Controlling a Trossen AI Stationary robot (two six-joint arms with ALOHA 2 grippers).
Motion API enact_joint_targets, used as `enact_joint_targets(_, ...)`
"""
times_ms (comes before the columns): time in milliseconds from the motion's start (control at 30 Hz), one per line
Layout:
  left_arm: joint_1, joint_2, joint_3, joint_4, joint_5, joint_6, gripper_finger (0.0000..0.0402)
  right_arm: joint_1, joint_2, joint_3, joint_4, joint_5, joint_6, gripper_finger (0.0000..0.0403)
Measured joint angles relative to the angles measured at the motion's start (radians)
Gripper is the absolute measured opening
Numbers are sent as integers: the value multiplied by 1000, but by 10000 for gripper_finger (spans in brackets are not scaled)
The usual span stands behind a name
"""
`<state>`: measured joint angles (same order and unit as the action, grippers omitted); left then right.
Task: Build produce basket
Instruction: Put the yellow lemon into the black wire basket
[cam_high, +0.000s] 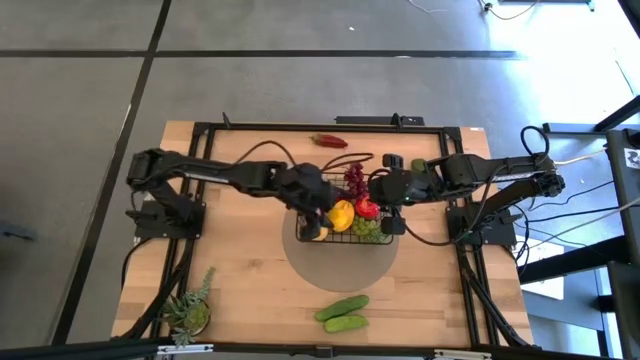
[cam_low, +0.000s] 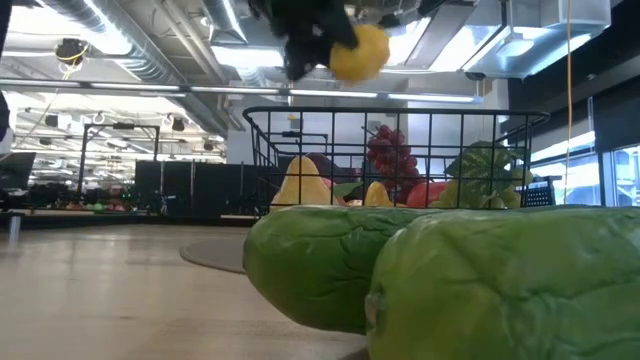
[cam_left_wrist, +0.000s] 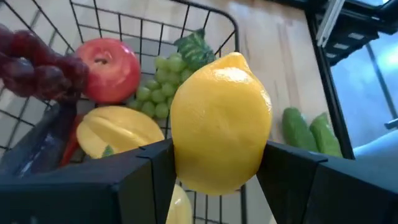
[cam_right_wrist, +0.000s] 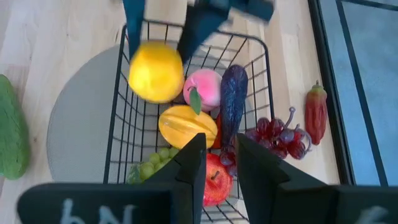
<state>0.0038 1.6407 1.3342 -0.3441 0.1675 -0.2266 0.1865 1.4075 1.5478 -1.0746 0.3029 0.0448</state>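
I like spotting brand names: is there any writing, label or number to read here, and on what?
None that can be read.
Pale marks on the right gripper's body, in its own wrist view: blurred and cut off, not legible.
Basket, lemon and cucumbers: no labels.

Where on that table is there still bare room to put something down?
Bare wood lies between the potted plant and the cucumbers, and along the far edge left of the red pepper. The basket in the middle is crowded.
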Motion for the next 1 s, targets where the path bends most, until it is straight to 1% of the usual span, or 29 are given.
enact_joint_targets(200, 5, 81, 0, 78, 13, 12, 172, 0, 0, 0, 28, -22, -3, 81)
enact_joint_targets(433, 3, 155, 0, 84, 7, 14, 172, 0, 0, 0, 29, -83, -27, 81)
enact_joint_targets(667, 6, 156, 0, 43, -34, -5, 172, 0, 0, 0, 37, -90, -24, 81)
enact_joint_targets(900, 9, 156, 0, 32, -26, -50, 173, 0, 0, 0, 39, -89, -24, 81)
enact_joint_targets(1000, 8, 156, 0, 15, -61, -75, 173, 0, 0, 0, 39, -89, -24, 81)
